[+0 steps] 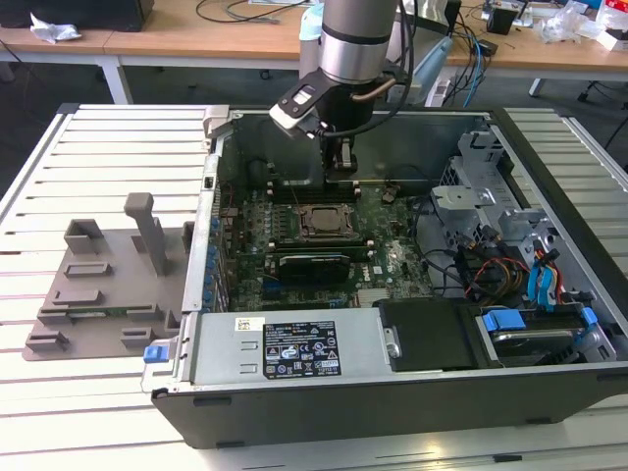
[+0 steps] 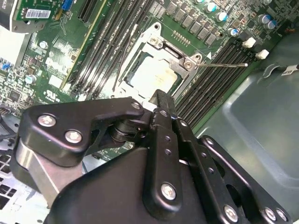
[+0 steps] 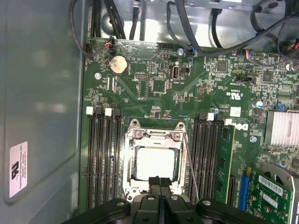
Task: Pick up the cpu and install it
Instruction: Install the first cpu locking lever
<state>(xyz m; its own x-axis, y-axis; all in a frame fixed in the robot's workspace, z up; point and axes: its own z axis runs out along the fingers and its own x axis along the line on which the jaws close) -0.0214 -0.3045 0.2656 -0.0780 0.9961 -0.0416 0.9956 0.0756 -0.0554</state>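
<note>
**A:** Where is the cpu [image 3: 156, 162]?

**B:** It lies flat inside the socket frame [image 3: 154, 135] on the board, under the gripper [image 3: 159, 179] and just ahead of its tips. It is square, so it has no long axis. Its edges run parallel to the memory slots [image 3: 105, 158].

**A:** And the jaws?

**B:** They are pressed together with nothing showing between them, so the gripper looks empty. The seam between the fingers points at the middle of the chip's near edge. I cannot tell whether the tips touch it.

**A:** Is anything in the way?

**B:** The thin retention lever [image 3: 191, 168] runs along one side of the frame, close to the fingers. Memory slots flank the socket on both sides. In the exterior view the gripper [image 1: 340, 175] hangs deep inside the open case [image 1: 549, 196]. The cables [image 1: 491, 270] are well off to one side. The grey tray [image 1: 108, 285] sits outside the case, far from the gripper.

**A:** How far along is the task?

**B:** My judgement is that the chip is already in its seat.
</note>
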